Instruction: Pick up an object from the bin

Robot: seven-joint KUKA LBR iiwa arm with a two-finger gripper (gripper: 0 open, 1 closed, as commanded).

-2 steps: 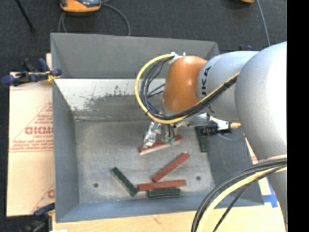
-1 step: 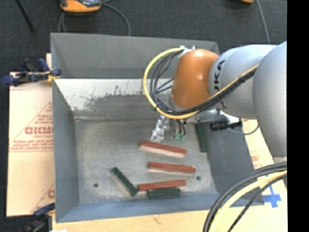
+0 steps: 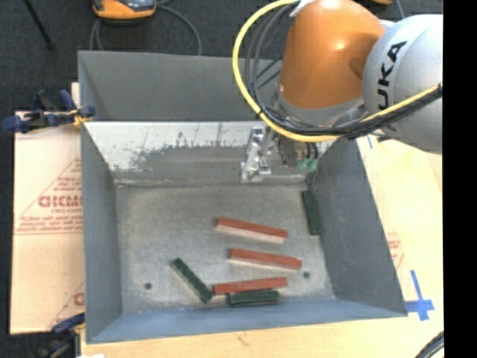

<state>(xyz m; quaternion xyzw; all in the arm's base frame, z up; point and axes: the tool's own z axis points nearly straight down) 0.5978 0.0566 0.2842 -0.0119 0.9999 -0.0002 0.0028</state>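
Grey metal bin [image 3: 100, 222]: red-brown flat sticks [image 3: 251, 230] lie loose, ungrasped.
Pincer [image 3: 257, 161]: far wall, nothing chosen, we judge; opening we cannot tell.

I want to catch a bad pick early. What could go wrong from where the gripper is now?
The gripper hangs close to the bin's back wall with no bar under it; lowered here, it may come up with nothing or scrape the wall.
The dark green bar on the right lies along the side wall, leaving little room to grasp.
The front red-brown bar lies tight against the front dark green bar; a grasp there may shove or take both.
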